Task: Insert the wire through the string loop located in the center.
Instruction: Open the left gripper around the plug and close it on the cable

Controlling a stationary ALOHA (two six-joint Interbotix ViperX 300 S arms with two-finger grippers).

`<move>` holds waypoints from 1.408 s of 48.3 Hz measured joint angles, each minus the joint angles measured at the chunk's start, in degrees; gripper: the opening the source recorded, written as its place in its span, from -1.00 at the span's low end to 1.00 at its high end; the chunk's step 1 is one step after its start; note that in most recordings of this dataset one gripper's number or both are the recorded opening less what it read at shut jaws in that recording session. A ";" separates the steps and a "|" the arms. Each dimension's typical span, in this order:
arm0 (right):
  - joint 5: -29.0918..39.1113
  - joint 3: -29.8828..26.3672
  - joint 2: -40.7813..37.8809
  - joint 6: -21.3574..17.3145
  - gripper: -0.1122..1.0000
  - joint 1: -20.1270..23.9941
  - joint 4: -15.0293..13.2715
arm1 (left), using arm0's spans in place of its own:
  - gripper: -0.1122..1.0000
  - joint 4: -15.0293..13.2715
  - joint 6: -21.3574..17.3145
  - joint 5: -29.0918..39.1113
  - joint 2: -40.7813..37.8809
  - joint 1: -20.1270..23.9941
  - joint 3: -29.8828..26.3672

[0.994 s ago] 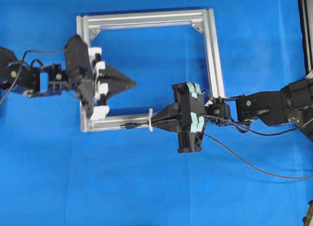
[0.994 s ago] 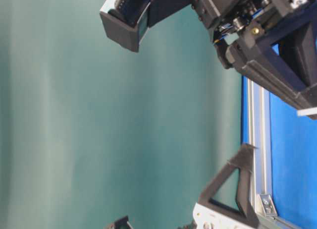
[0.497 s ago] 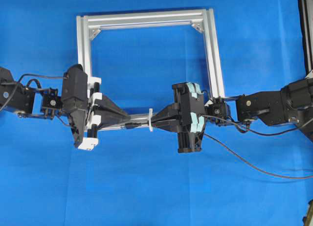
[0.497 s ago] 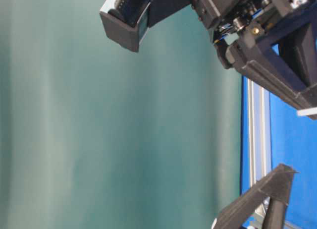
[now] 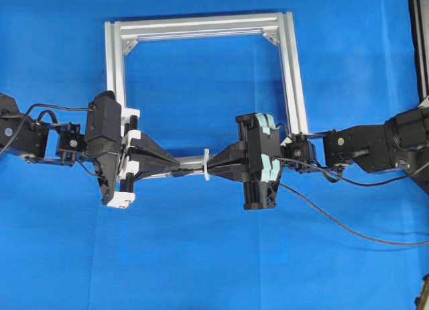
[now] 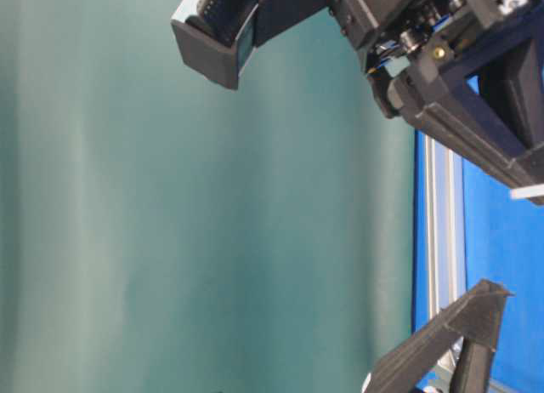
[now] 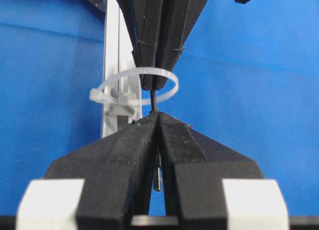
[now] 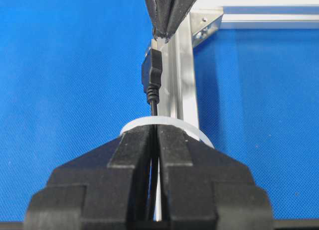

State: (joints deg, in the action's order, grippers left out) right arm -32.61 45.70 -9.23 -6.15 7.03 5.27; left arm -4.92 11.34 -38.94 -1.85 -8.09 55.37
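Observation:
The wire [image 8: 152,75] runs leftward through the string loop [image 5: 206,173], a white ring standing on the lower bar of the aluminium frame [image 5: 201,25]. My right gripper [image 5: 213,168] is shut on the wire just right of the loop, and its fingertips [image 7: 154,83] reach into the ring. On the loop's other side, my left gripper [image 5: 177,168] is shut on the plug end; its fingertips [image 7: 167,128] meet round the thin cable. In the right wrist view the loop [image 8: 167,123] lies just beyond my right gripper [image 8: 154,130]. The wire's slack [image 5: 335,221] trails right.
The square frame lies on a blue cloth, with its lower bar [image 7: 113,56] running under both grippers. The right arm [image 5: 375,145] stretches in from the right edge. In the table-level view the right arm [image 6: 442,70] fills the top and a left finger [image 6: 459,333] shows low.
The left gripper came down from inside the frame to the lower bar and closed onto the plug end left of the loop. The right gripper has stayed put.

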 measured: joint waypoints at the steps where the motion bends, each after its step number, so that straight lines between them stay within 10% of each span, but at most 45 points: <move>1: 0.00 0.00 0.00 0.00 -0.85 0.00 0.00 | -0.58 -0.09 0.00 -0.09 -0.09 0.00 -0.09; 16: 0.09 0.00 0.00 0.00 -0.85 0.00 -0.09 | 0.85 0.00 0.09 0.53 0.00 0.00 -0.53; 68: 0.70 0.00 0.09 0.00 -0.85 0.00 0.00 | 0.85 -0.09 0.09 3.78 -7.65 -0.09 -4.66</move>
State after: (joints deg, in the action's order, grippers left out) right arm -31.90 45.70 -9.14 -6.15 7.03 5.27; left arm -5.01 11.43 -35.16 -9.49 -8.17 50.71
